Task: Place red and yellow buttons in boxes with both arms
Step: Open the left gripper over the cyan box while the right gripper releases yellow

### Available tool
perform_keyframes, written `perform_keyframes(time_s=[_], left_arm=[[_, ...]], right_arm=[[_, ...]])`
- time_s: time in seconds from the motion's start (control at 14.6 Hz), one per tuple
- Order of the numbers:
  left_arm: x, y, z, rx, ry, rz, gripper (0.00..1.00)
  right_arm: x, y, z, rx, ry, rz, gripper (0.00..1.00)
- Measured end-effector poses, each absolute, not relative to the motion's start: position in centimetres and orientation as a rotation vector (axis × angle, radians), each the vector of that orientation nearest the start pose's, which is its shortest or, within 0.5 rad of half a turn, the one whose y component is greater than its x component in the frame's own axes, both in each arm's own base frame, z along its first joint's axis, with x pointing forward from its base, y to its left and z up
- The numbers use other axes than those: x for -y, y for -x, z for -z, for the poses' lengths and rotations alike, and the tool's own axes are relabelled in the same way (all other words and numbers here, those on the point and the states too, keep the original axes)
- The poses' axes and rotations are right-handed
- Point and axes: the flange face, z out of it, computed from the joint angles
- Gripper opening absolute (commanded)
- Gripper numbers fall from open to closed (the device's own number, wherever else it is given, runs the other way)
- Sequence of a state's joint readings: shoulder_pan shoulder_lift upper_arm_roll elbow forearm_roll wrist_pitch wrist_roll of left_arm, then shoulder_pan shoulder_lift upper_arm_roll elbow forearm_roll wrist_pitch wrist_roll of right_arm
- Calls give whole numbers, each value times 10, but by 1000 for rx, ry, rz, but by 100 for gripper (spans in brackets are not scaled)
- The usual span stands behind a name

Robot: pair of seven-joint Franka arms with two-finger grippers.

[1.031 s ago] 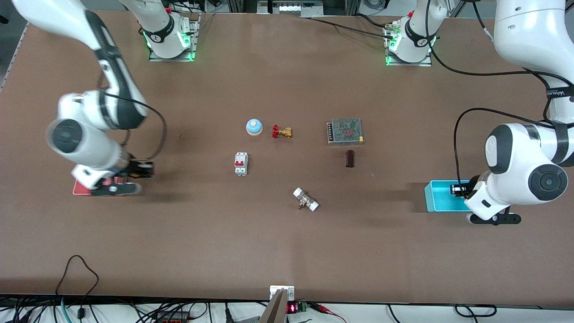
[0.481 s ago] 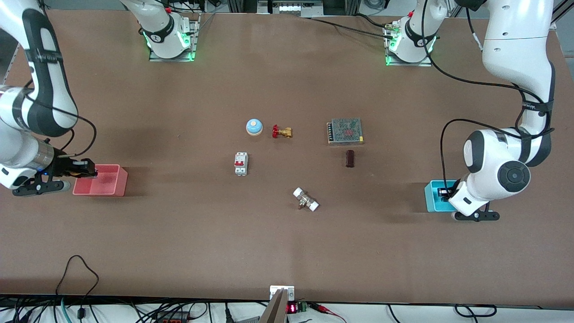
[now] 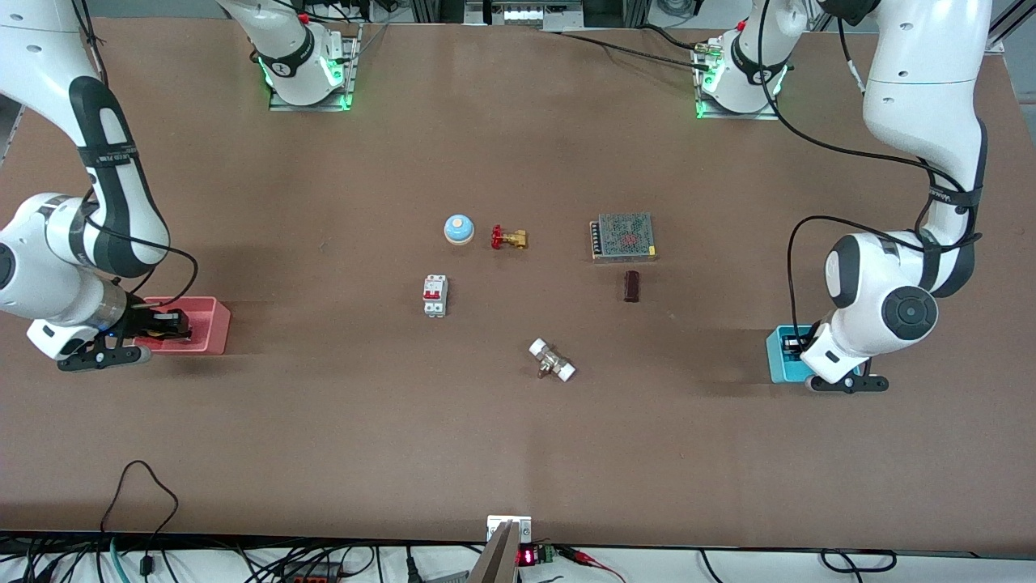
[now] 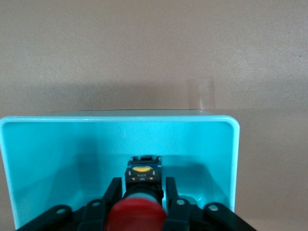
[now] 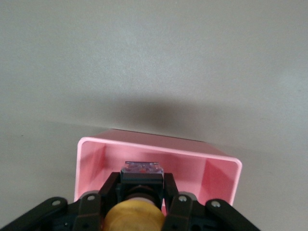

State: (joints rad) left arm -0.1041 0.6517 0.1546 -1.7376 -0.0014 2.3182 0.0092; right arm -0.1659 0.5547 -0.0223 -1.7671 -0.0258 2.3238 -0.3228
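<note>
My left gripper (image 3: 797, 346) is over the cyan box (image 3: 775, 362) at the left arm's end of the table. In the left wrist view it (image 4: 141, 190) is opening to let go of the red button (image 4: 136, 216), low inside the cyan box (image 4: 115, 119). My right gripper (image 3: 166, 326) is over the pink-red box (image 3: 209, 325) at the right arm's end. In the right wrist view it (image 5: 141, 187) is shut on the yellow button (image 5: 134, 219), above the open pink-red box (image 5: 154, 147). In the front view both buttons are hidden by the arms.
In the middle of the table lie a blue bell (image 3: 458, 229), a brass valve with a red handle (image 3: 508, 238), a white circuit breaker (image 3: 435, 295), a mesh-topped power supply (image 3: 622, 236), a dark cylinder (image 3: 631, 286) and a white-ended fitting (image 3: 552, 360).
The right gripper swung off the pink-red box toward the table's end, then came back over the box's edge. The left gripper shifted along the cyan box toward the table's middle.
</note>
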Motion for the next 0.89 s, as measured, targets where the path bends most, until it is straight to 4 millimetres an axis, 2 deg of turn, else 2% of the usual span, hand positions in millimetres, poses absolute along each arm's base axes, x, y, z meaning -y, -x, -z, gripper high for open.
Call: perform_keyframes(time_s=[0.21, 0.41, 0.55, 0.62, 0.69, 0.76, 0.89], left_arm=[[-27, -667, -216, -30, 3049, -61, 100], [-29, -673, -258, -53, 3054, 14, 100], [-25, -677, -308, -62, 3064, 26, 100], [-20, -679, -337, -68, 3070, 24, 100], [-13, -681, -372, -80, 3077, 11, 100], [-4, -680, -406, -95, 3083, -8, 100], [9, -679, -471, -109, 3089, -5, 100]], right_arm=[[124, -649, -229, 262, 3168, -13, 18], [130, -645, -216, 264, 3177, -17, 19], [133, -645, -215, 260, 3177, -19, 34], [133, -644, -215, 260, 3177, -19, 49], [133, -645, -215, 260, 3177, -19, 70], [133, -645, -215, 260, 3177, -18, 72], [133, -645, -215, 260, 3177, -16, 90]])
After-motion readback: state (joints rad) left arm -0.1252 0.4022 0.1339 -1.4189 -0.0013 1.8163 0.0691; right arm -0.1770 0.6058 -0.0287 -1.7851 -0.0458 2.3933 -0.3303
